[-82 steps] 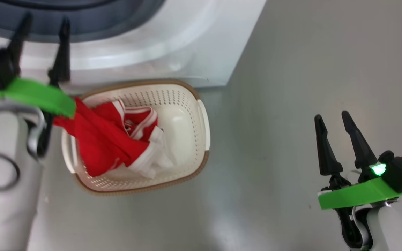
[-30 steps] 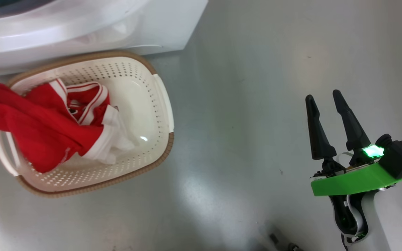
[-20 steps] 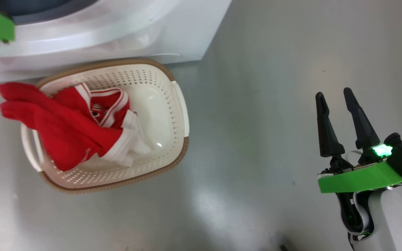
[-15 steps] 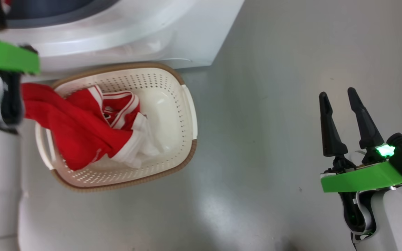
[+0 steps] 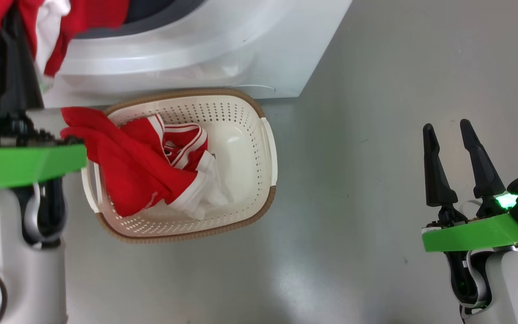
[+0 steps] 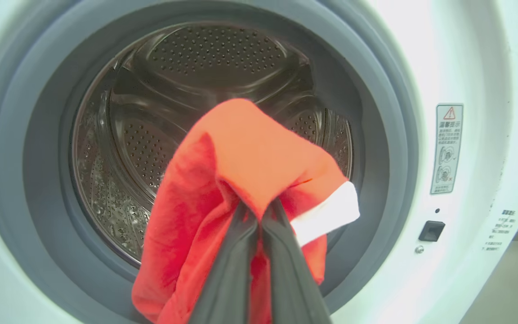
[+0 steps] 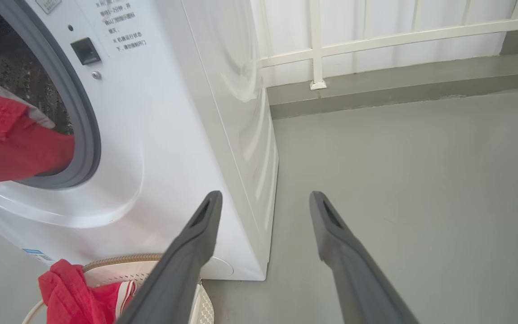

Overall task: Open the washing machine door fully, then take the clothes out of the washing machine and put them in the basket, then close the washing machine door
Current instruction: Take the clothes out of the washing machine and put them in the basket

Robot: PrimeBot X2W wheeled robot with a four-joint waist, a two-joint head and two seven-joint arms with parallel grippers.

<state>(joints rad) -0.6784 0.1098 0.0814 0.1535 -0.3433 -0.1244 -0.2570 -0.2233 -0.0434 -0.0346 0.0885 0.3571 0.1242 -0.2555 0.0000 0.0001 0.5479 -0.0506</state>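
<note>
The left hand (image 6: 259, 210) pinches a red garment (image 6: 245, 153) before the washing machine (image 6: 466, 63). The right hand (image 7: 264, 195) hangs spread beside it; more clothes (image 5: 142, 175) lie in the basket (image 5: 270, 148) at its foot.

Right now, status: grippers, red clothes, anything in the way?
Left gripper shut on a red, white-trimmed garment at the steel drum mouth. Right gripper open, empty. More red clothes in cream perforated basket, one end draped over its rim.

Grey floor (image 5: 398, 67); white railing (image 7: 315, 45) beyond
</note>
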